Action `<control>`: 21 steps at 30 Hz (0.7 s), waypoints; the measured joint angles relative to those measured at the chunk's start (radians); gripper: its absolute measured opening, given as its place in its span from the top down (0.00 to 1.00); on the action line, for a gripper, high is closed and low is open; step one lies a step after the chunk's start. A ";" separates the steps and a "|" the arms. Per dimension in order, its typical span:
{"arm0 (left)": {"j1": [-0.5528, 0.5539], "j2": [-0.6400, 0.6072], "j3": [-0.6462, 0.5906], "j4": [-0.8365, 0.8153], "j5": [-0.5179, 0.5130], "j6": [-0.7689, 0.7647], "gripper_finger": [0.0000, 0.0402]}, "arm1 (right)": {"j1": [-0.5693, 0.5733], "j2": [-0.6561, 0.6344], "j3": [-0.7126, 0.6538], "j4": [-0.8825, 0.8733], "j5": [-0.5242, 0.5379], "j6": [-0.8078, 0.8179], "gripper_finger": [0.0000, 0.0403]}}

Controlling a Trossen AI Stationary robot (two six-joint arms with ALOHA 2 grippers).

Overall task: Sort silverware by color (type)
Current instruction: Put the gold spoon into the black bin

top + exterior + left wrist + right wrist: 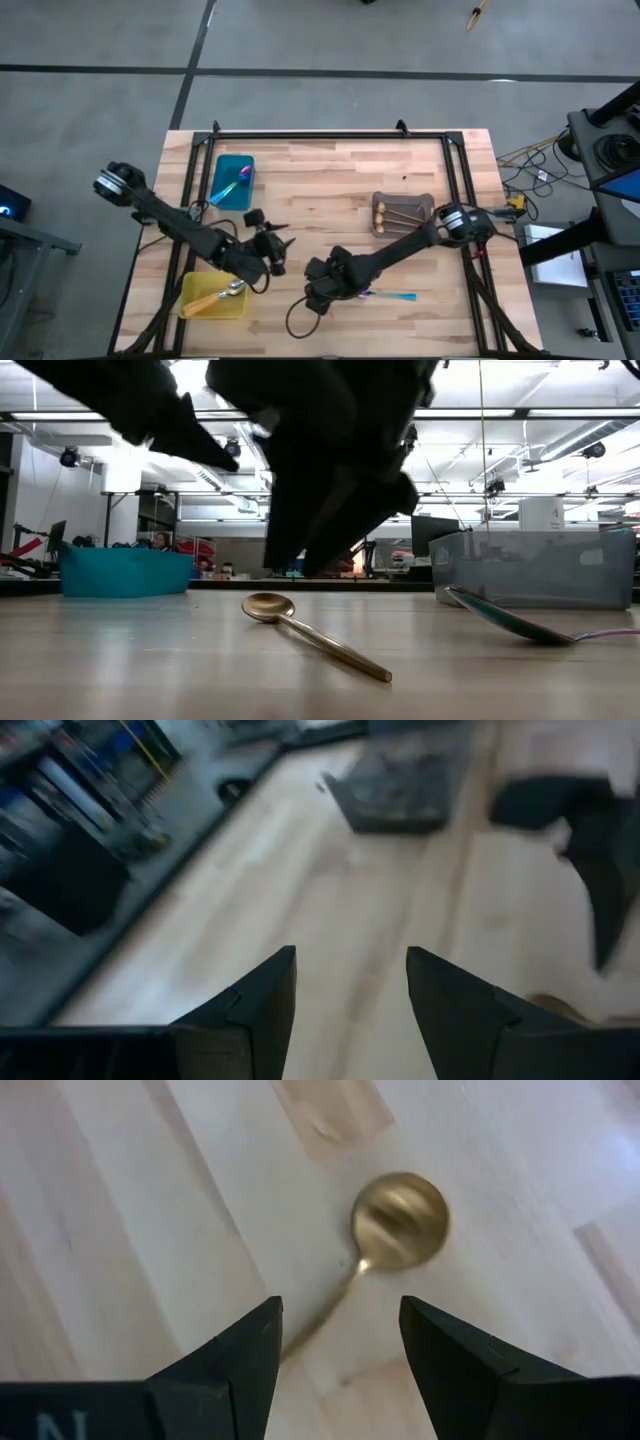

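High view, catalogue of the counter (pixel 330 190):

- Teal tray (pixel 234 181), toward the far left corner: holds one iridescent spoon (pixel 232 186). Judged the bin for the blue-purple type.
- Grey tray (pixel 403 214), right of centre: holds several gold spoons (pixel 398 213) side by side. Judged the bin for the gold type.
- Yellow tray (pixel 213 296), near the front left corner: holds an orange-handled spoon (pixel 217 295). Judged the bin for that type.
- Teal-handled spoon (pixel 388 295), loose on the boards near the front edge, just beside the right arm. Not yet sorted.
- Loose gold spoon (pixel 305 628): flat on the bare boards near the front edge, bowl up, apart from every tray. Not yet sorted.
- Right claw (pixel 340 1365): hangs directly over the loose gold spoon, fingers spread and holding nothing, the thin handle running between them. The straddle across the handle suggests a pick-up is being lined up; the grey tray would be the matching destination.
- Left claw (pixel 350 1000): fingers spread, nothing between them, over bare boards between the yellow tray and the right arm. Appears to be on the move, clear of the other arm.
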 joint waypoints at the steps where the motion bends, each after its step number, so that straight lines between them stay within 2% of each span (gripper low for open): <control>1: -0.001 -0.019 -0.003 0.000 -0.025 0.027 0.58 | -0.003 0.013 0.012 0.002 -0.002 0.003 0.52; 5: -0.001 -0.095 -0.032 -0.004 -0.099 0.113 0.58 | -0.014 0.068 0.055 -0.001 0.000 -0.002 0.52; 8: -0.001 -0.146 -0.042 -0.008 -0.145 0.183 0.58 | -0.025 0.111 0.099 -0.079 0.002 0.006 0.52; 12: -0.005 -0.211 -0.041 -0.013 -0.145 0.231 0.58 | -0.034 0.150 0.171 -0.225 0.011 0.033 0.52; 21: -0.021 -0.272 -0.041 -0.060 -0.142 0.223 0.58 | -0.039 0.199 0.261 -0.269 0.020 0.032 0.52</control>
